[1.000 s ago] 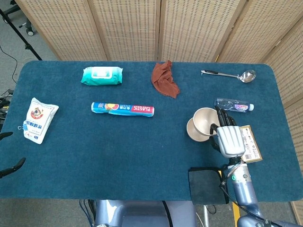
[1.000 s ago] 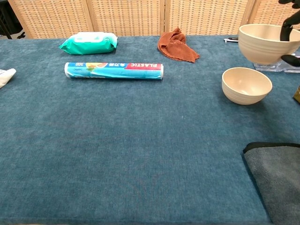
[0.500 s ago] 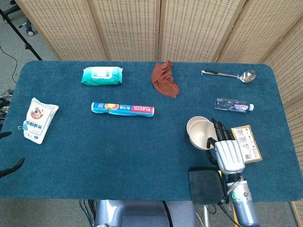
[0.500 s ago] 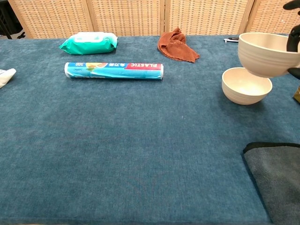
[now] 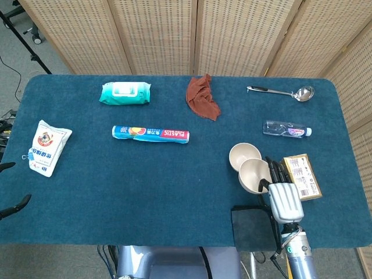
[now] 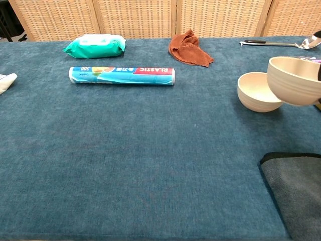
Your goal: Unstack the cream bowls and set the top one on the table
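Since the earlier frame, carried toward the lower right of the head view: top bowl (image 5: pixel 254 175), held at its rim by the right hand (image 5: pixel 283 196), clear of the lower bowl (image 5: pixel 243 156). Placing step; next, lower onto bare table (image 5: pixel 174 192). Height above table visible in chest view only. Left hand unseen in chest view, only its fingertips in head view.

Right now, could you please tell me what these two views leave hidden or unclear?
- Left hand: outside the chest view; only its fingertips show in the head view.
- Right hand: cut off by the chest view's right edge; in the head view its back hides the fingers' hold on the held bowl.
- Small box: print too small to read, head view.
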